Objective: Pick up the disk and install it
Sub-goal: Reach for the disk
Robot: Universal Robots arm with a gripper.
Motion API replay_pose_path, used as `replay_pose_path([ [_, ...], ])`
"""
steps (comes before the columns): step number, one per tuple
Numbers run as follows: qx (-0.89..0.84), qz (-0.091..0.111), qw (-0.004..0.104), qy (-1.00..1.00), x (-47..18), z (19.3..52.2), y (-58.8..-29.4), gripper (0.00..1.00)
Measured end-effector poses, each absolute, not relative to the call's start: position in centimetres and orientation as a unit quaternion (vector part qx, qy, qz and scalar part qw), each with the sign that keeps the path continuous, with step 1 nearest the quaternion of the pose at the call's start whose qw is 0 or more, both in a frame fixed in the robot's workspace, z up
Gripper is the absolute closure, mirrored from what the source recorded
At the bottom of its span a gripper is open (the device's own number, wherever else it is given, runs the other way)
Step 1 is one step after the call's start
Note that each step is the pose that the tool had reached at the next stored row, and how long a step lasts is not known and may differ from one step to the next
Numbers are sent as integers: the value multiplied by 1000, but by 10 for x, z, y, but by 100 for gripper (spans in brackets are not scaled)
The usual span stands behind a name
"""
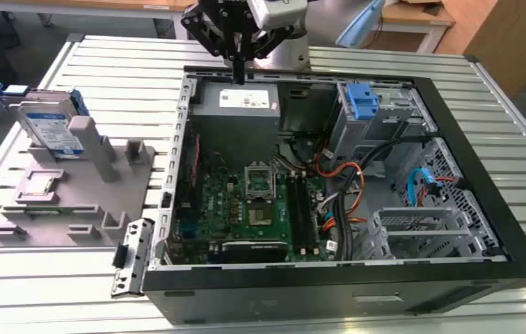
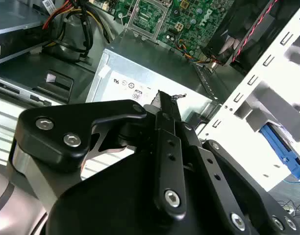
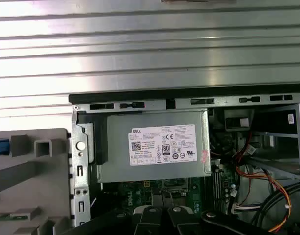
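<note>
Disk [image 1: 51, 129], a flat silver slab with a white-and-blue label and blue plastic side rails, stands on edge in a grey holder [image 1: 68, 209] at the exterior view's upper left. The black end effector [image 1: 238, 76], clenched on nothing, hangs above the open computer case [image 1: 485, 271].

Black gripper [image 1: 240, 76] on a pale grey arm [image 1: 287, 52].
Its linkage bars [image 2: 167, 147] were matte black, pinned with silver hex screws [image 2: 172, 197], above a silver-grey wrist [image 2: 22, 161].

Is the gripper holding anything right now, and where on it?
Nothing. The gripper hangs empty above the power supply; the disk stands in the grey fixture, untouched.
</note>
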State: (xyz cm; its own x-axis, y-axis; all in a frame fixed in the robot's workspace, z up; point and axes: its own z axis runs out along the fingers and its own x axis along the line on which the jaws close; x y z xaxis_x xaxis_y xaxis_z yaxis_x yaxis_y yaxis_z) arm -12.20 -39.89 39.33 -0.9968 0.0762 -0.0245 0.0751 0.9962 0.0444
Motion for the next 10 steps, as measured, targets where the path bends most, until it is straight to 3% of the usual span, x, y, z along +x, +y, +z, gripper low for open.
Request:
replay_pose_path([
  [10, 38, 22, 13, 999, -125, 393, -399, 90],
])
